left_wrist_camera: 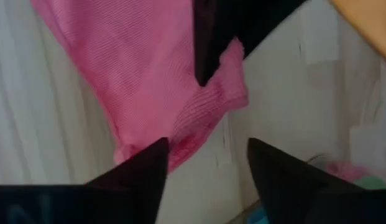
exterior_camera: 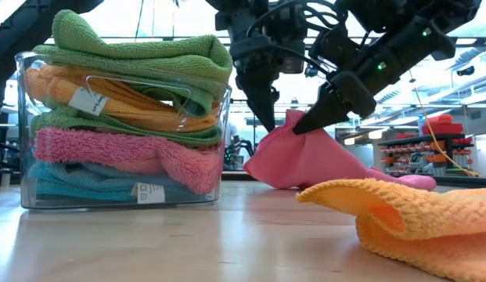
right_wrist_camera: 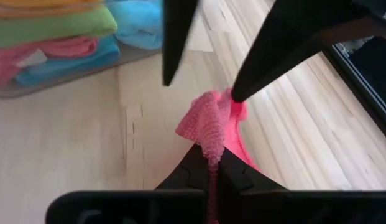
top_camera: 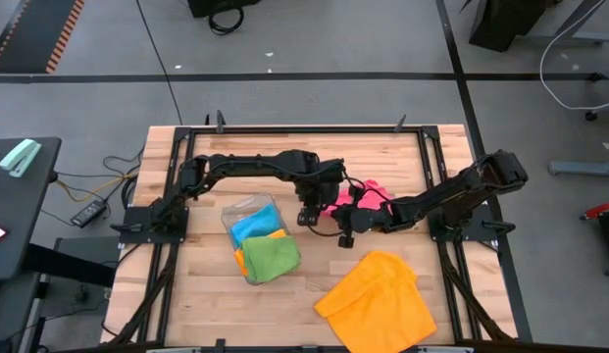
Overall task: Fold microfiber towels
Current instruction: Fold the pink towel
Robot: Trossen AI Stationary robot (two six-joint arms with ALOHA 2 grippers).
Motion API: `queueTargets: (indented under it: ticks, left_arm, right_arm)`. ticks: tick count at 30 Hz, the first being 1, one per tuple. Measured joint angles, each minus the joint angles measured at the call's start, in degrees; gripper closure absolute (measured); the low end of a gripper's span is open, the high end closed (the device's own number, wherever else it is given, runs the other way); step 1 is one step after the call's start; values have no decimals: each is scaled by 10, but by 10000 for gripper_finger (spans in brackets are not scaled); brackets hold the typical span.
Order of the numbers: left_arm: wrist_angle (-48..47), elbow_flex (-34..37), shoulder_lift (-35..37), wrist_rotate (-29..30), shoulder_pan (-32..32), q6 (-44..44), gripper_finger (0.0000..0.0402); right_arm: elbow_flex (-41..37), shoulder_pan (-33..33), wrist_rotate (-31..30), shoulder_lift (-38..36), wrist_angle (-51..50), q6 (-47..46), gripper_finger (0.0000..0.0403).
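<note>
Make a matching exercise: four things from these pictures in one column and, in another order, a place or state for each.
Things:
1. pink towel
2. orange towel
3. left gripper
4. tray

States:
a. jaws open, above the pink cloth
b. lies loose on the table, near the front edge
c. holds a stack of folded towels
d. pinched by the right gripper

Pairs: 1-d, 2-b, 3-a, 4-c
</note>
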State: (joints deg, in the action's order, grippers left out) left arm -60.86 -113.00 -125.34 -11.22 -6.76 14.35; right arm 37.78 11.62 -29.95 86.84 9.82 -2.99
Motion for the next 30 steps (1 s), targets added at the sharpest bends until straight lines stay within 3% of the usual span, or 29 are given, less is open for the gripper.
queueTargets:
  ticks: [7,15,23,30]
  left_arm:
    - [30,0,0,67,20,39,99]
    - [23,1,-5,95,22,32,109]
    - [32,0,-14,101,22,28,172]
    - [29,0,-15,111,18,29,308]
  right_arm:
    - [0,0,-14,-24,-8,-57,392]
    - [0,-2,-31,-64,-33,-106,392]
    - [0,-2,-32,-77,-39,-118,392]
    - [0,-2,-19,-81,-39,-123,392]
